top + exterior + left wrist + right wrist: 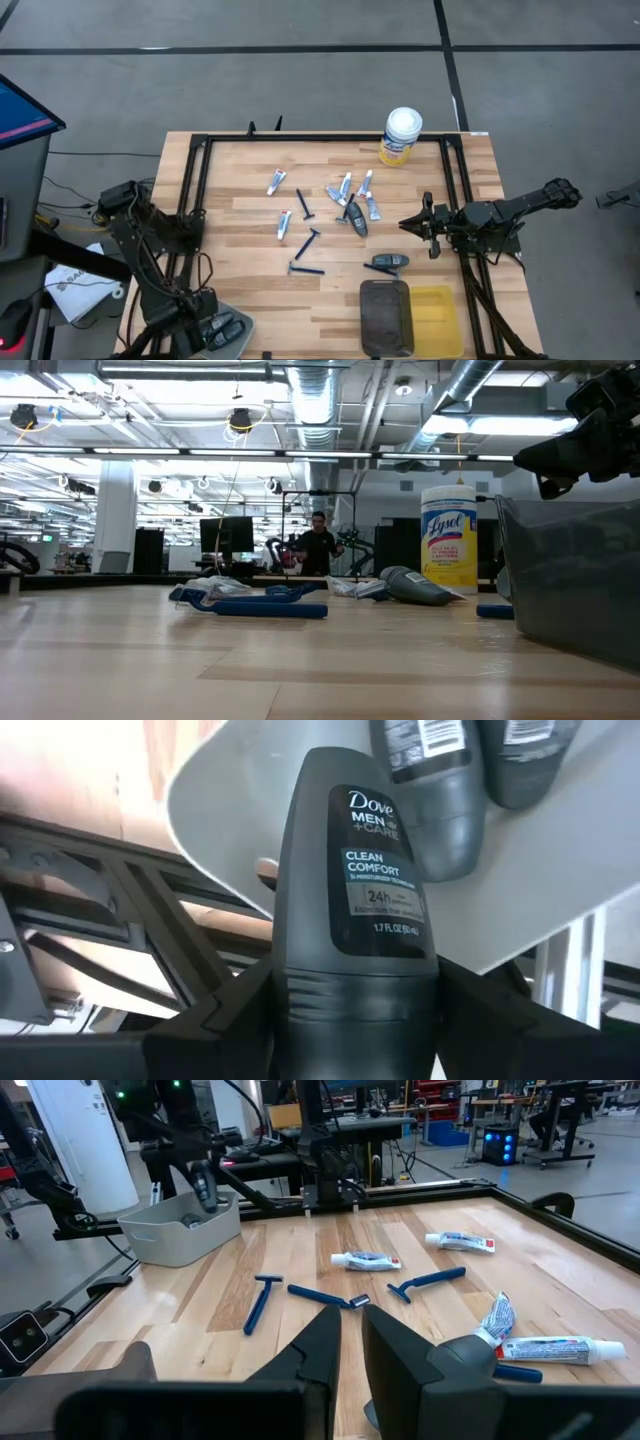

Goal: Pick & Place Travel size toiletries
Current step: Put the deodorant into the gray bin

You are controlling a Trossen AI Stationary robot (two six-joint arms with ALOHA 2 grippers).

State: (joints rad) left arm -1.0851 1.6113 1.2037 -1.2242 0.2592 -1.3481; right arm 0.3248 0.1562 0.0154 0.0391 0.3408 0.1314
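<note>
Two deodorants [440, 810] in bin [240, 780], third deodorant [350, 870] clamped in left gripper [355, 1005]; right gripper [350, 1330] pinched together; five razors [304, 205].

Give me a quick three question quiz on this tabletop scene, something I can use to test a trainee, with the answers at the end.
1. True or false: the left gripper holds a dark grey deodorant stick above the white bin.
2. Which item stands upright at the table's far edge? A) a razor B) the yellow canister C) a toothpaste tube
3. Fill in: the right gripper is empty and its fingers are ____.

Key
1. True; two more sticks already lie in the bin.
2. B.
3. Shut; it hovers over the wood beside the scattered tubes and razors.
</note>
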